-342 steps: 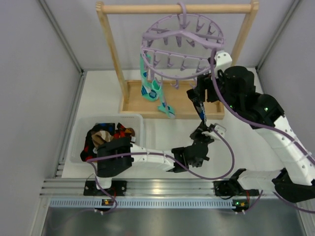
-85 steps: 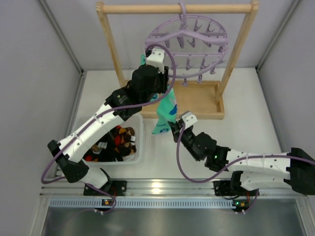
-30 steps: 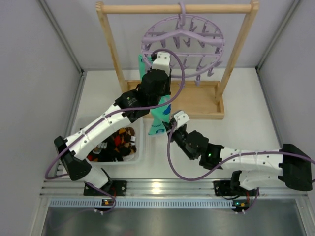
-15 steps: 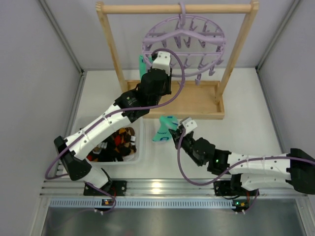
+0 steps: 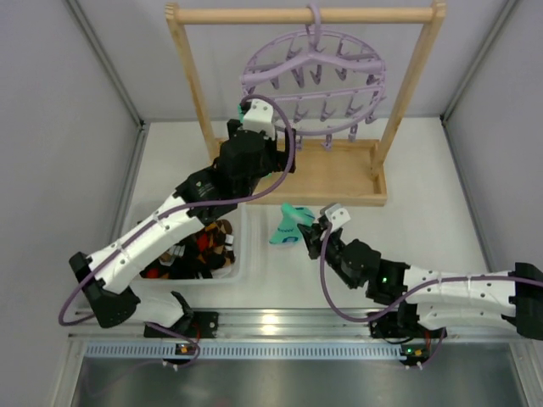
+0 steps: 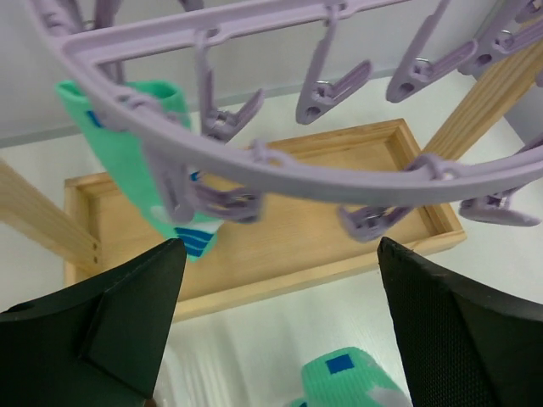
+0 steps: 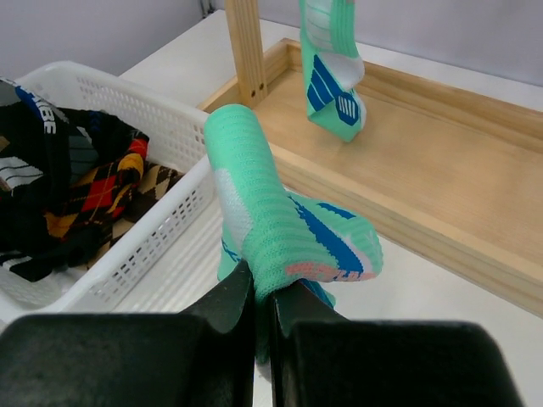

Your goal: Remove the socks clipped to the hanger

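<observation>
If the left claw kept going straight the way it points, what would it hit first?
Most likely the purple hanger, whose ring and clips cross close ahead of the open left gripper. If it slipped beneath them, it would meet the wooden tray behind. Depth is hard to judge.

The wooden tray (image 7: 441,170) is pale, bare, matt timber with visible grain; above it the hanger (image 6: 322,174) is smooth lavender plastic with a faint sheen, and the clipped sock (image 7: 333,76) is soft matt knit. Beside the tray, the held sock (image 7: 271,229) shows ribbed cloth and the basket (image 7: 144,246) is white perforated plastic. The fingers (image 6: 458,339) of the left gripper (image 6: 280,246) are matt black, finely grained plastic.
</observation>
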Controlling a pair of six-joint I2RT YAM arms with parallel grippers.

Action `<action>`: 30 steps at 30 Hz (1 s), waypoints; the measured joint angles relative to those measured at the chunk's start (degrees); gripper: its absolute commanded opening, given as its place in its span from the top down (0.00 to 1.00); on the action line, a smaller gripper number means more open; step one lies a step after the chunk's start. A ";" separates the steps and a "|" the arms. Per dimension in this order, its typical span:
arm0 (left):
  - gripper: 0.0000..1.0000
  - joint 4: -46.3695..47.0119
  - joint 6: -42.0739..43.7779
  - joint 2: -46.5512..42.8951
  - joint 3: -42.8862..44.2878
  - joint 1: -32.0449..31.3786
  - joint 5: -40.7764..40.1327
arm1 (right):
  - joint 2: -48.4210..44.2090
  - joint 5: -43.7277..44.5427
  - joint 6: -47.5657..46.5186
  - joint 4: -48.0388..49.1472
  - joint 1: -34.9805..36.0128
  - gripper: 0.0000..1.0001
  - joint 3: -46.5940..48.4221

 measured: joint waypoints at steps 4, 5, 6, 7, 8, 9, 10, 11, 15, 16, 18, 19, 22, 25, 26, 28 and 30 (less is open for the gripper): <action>0.02 -0.55 -0.28 -8.07 -6.60 0.02 -5.27 | -1.49 -0.87 -0.11 -1.84 0.00 1.00 0.63; 0.02 -1.38 -0.39 -10.16 -7.56 0.02 -7.39 | -1.49 -1.64 -0.20 -2.80 0.00 1.00 1.55; 0.02 -2.21 -0.59 -11.67 -8.13 0.00 -8.98 | -1.49 -2.58 -0.33 -3.58 0.00 1.00 2.67; 0.02 -3.19 -0.85 -13.46 -8.44 0.02 -11.19 | -1.40 -3.58 -0.48 -4.31 0.00 1.00 3.98; 0.02 -4.31 -1.22 -15.17 -8.46 0.02 -13.49 | -1.20 -4.79 -0.61 -4.94 0.00 1.00 5.44; 0.02 -5.18 -1.55 -16.76 -8.46 0.02 -15.69 | -0.70 -6.23 -0.68 -5.20 -0.02 1.00 7.10; 0.02 -6.05 -1.75 -18.32 -8.37 0.07 -17.75 | 0.11 -7.82 -0.70 -5.29 -0.02 1.00 9.03; 0.02 -6.86 -1.81 -19.78 -8.22 0.09 -19.63 | 1.27 -9.35 -0.90 -5.42 -0.04 1.00 11.21; 0.02 -9.90 -1.46 -23.98 -5.73 0.09 -24.94 | 8.98 -16.35 -1.86 -6.08 -0.15 1.00 21.38; 0.02 -10.45 -1.29 -24.83 -4.79 0.09 -26.03 | 11.72 -18.40 -2.16 -6.27 -0.20 1.00 24.63; 0.01 -11.50 -0.90 -26.60 -3.08 0.09 -27.74 | 18.51 -22.12 -2.62 -7.54 -0.20 1.00 31.95; 0.02 -11.82 -0.81 -27.43 -2.64 0.09 -28.20 | 22.12 -23.82 -2.73 -7.96 -0.26 1.00 35.69; 0.02 -13.11 -0.44 -30.75 -2.32 0.09 -29.79 | 34.49 -29.20 -2.58 -9.75 -0.31 1.00 46.97; 0.01 -14.12 -0.13 -33.79 -2.32 0.09 -31.71 | 46.47 -34.07 -1.77 -11.87 -0.31 1.00 55.12; 0.01 -14.27 -0.04 -34.75 -2.29 0.09 -32.35 | 49.79 -34.75 -1.51 -13.14 -0.31 1.00 57.18; 0.01 -14.36 0.00 -35.71 -2.29 0.11 -32.89 | 58.05 -36.15 -0.92 -15.78 -0.31 1.00 62.75; 0.01 -14.53 0.00 -35.98 -2.34 0.13 -33.31 | 65.35 -36.76 -0.13 -19.30 -0.48 1.00 67.80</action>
